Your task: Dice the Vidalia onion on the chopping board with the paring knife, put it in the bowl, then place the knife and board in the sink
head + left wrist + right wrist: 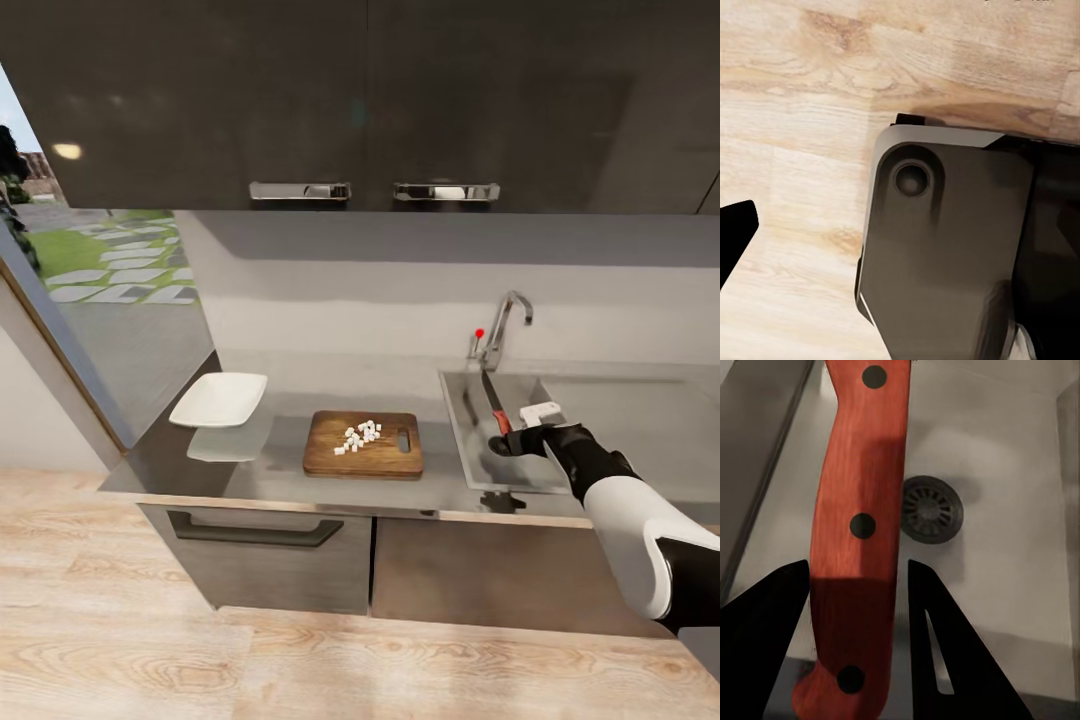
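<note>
Head view: one right gripper point(508, 441) is reaching over the one sink point(470, 470), clamping the red handle of the one knife point(494, 398). The dark blade is pointing away from the robot, toward the one chrome tap point(500, 330). One wooden board point(364, 444) is lying on the grey countertop point(250, 472) just beside the sink. A cluster of small white onion pieces point(358, 435) is sitting on the board; the pieces are too small to count exactly. One white bowl point(218, 399) is resting on the countertop near the board, apart from it, with nothing visible inside. Two chrome handles point(300, 190) are showing on the dark wall cabinets above.

Left wrist view: one dark gripper finger point(735, 236) is showing over the wood floor point(802, 120), beside a dark robot part point(945, 247). Whether the left gripper is apart or together cannot be told.

Right wrist view: two black fingers point(769, 637) are pressing against both sides of the red knife handle point(859, 532), which is carrying three dark rivets. One round dark drain point(932, 508) is lying in the basin beyond the handle.
</note>
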